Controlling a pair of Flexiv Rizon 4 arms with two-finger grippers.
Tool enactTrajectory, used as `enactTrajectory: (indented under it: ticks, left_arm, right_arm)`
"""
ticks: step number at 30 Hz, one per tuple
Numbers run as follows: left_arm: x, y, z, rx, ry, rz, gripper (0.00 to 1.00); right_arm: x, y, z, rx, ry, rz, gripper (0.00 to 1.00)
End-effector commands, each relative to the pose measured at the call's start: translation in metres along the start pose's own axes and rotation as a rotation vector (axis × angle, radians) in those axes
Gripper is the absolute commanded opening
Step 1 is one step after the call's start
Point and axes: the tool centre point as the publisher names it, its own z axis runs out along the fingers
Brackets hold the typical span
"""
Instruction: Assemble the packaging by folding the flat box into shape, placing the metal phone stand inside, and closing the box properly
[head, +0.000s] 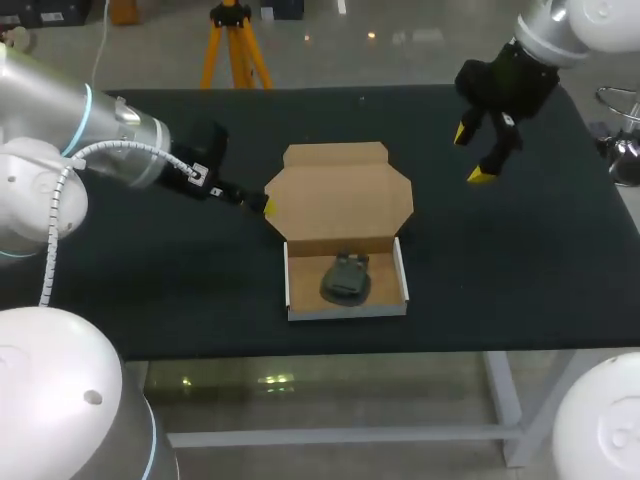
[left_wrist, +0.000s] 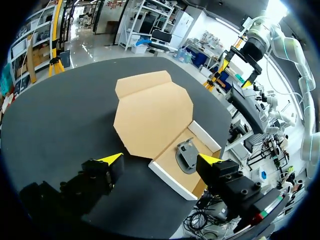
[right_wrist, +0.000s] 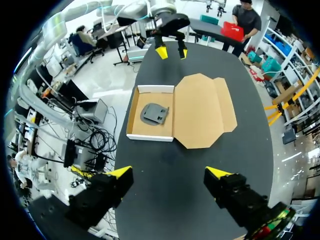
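Observation:
The cardboard box stands folded in the middle of the black table, its tray (head: 346, 311) white-walled and its brown lid (head: 340, 195) lying open and flat behind it. The dark grey metal phone stand (head: 346, 278) lies inside the tray. My left gripper (head: 258, 203) is open, held well above the table by the lid's left edge. In the left wrist view the lid (left_wrist: 152, 112), the tray (left_wrist: 169, 179) and the stand (left_wrist: 188, 154) lie just ahead of its open fingers (left_wrist: 160, 160). My right gripper (head: 478, 152) hangs open above the back right of the table, well apart from the tray (right_wrist: 149, 137), stand (right_wrist: 154, 113) and lid (right_wrist: 200, 110).
Bare black tabletop (head: 500, 270) surrounds the box on all sides. The table's front edge runs just below the tray. My left arm's gripper (right_wrist: 170, 51) shows beyond the box in the right wrist view, and my right arm's gripper (left_wrist: 232, 65) shows beyond it in the left wrist view.

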Motion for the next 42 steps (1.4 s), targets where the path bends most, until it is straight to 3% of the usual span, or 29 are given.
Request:
enactTrajectory:
  ticks: [1,6,8,13,23,27,29,34,42]
  left_arm:
    - [0.0,0.0,-0.001,-0.002,-0.002,0.0,1.0]
    - [-0.022,0.0,0.014,0.037,0.063,0.05,1.0]
    - [-0.03,-0.002,0.019,0.039,0.054,0.068,1.0]
    - [-0.052,-0.008,0.025,0.08,0.133,0.065,1.0]
    - [-0.073,-0.013,0.047,0.1,0.189,0.062,0.98]
    - [-0.073,-0.013,0.056,0.109,0.232,0.055,1.0]
    - [-0.07,-0.014,0.06,0.116,0.254,0.055,0.92]
    - [-0.064,-0.015,0.069,0.115,0.289,0.059,0.93]
    - [-0.05,-0.017,0.087,0.119,0.386,0.068,0.73]
  right_arm:
    - [-0.011,0.013,0.001,0.035,0.078,-0.008,1.0]
    - [-0.019,0.022,0.0,0.066,0.084,-0.022,1.0]
    - [-0.02,0.024,-0.001,0.073,0.087,-0.024,1.0]
    - [-0.021,0.03,-0.001,0.087,0.097,-0.037,1.0]
    - [-0.023,0.037,-0.002,0.104,0.101,-0.049,1.0]
    - [-0.024,0.038,-0.003,0.11,0.102,-0.049,1.0]
    - [-0.025,0.039,-0.002,0.112,0.103,-0.05,1.0]
    - [-0.026,0.042,-0.001,0.116,0.106,-0.053,1.0]
    - [-0.027,0.043,-0.002,0.121,0.107,-0.056,1.0]
